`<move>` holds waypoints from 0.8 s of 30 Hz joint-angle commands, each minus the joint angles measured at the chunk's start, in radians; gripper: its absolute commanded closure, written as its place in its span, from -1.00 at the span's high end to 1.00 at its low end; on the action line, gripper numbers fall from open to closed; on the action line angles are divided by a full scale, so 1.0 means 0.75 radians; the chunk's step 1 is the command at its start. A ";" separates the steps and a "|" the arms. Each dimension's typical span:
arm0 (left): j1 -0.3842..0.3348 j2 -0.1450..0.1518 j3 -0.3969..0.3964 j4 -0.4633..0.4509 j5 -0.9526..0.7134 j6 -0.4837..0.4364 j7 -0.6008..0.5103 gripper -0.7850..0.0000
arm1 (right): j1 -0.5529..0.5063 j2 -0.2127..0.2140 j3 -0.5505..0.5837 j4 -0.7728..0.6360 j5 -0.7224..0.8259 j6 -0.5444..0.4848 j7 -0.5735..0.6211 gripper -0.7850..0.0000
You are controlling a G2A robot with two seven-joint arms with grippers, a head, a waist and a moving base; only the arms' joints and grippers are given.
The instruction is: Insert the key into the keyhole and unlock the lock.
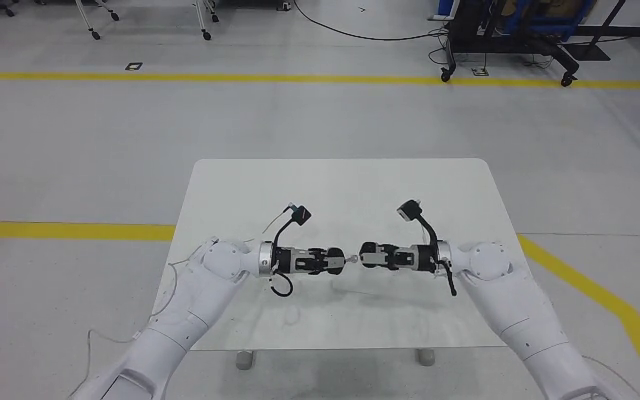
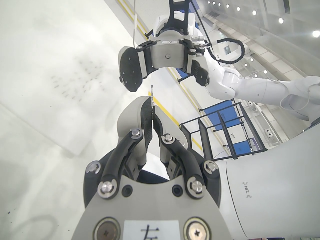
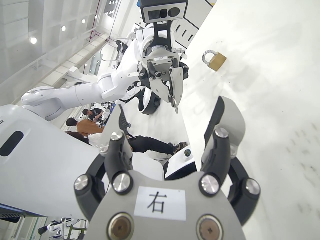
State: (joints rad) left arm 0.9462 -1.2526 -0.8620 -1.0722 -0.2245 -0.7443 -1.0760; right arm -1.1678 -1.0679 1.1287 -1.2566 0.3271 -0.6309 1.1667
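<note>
left gripper [image 2: 152,106]: fingers pressed together, pinching the key; it hangs above the middle of the table, just left of centre, and points right toward the other gripper
key [image 2: 151,93]: clamped between the left gripper's dark finger pads, seen edge-on from the left wrist as a thin metal strip; a short part sticks out past the fingertips to the right, and from the right wrist that free end looks rounded with a small hole
right gripper [image 3: 172,123]: fingers spread wide with nothing between them; it hangs above the table just right of centre and points left, facing the left gripper head-on
key and right gripper: the key's free end is near the spread fingers, about in line with the gap between them, touching neither
lock [image 3: 215,59]: a brass-coloured padlock with a silver shackle, lying flat on the table to the left, close to the near edge; well apart from the key and from both grippers, with nothing touching it
table [image 1: 440,190]: white top with rounded corners; faint dark scuff marks show on it from both wrists
arms: in the top view the two white forearms come in from near left and near right and meet almost tip to tip over the table's middle
</note>
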 commanded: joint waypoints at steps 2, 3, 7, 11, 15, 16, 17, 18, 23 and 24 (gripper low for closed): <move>-0.001 0.002 0.008 -0.005 0.000 0.001 -0.001 -1.00 | -0.005 0.000 -0.014 -0.012 -0.009 0.012 -0.001 -0.17; -0.001 0.003 0.010 -0.006 -0.001 0.001 -0.001 -1.00 | -0.005 -0.001 -0.019 -0.014 -0.011 0.015 -0.003 -0.18; -0.002 0.007 0.019 -0.012 -0.009 0.001 0.000 -1.00 | -0.003 -0.002 -0.035 -0.017 -0.023 0.017 -0.015 -0.15; -0.005 0.012 0.029 -0.018 -0.017 -0.001 0.002 -1.00 | -0.002 -0.002 -0.044 -0.019 -0.031 0.018 -0.024 -0.18; -0.007 0.017 0.036 -0.016 -0.020 -0.007 0.008 -1.00 | -0.001 -0.002 -0.051 -0.021 -0.028 0.019 -0.025 -0.30; -0.008 0.018 0.038 -0.016 -0.021 -0.008 0.009 -1.00 | -0.001 -0.001 -0.053 -0.020 -0.028 0.019 -0.023 -0.39; -0.009 0.019 0.041 -0.017 -0.021 -0.008 0.008 -1.00 | 0.001 -0.001 -0.054 -0.019 -0.028 0.019 -0.023 -0.46; -0.010 0.020 0.044 -0.018 -0.019 -0.008 0.008 -1.00 | 0.001 -0.001 -0.056 -0.017 -0.026 0.020 -0.024 -0.54; -0.014 0.024 0.054 -0.019 -0.020 -0.011 0.011 -1.00 | 0.007 -0.001 -0.064 -0.009 -0.022 0.020 -0.026 -0.93; -0.015 0.025 0.056 -0.019 -0.021 -0.011 0.012 -1.00 | 0.009 -0.001 -0.065 -0.007 -0.025 0.021 -0.026 -1.00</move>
State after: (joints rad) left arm 0.9358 -1.2342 -0.8212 -1.0865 -0.2400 -0.7526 -1.0675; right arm -1.1623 -1.0687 1.0805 -1.2633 0.3102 -0.6157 1.1472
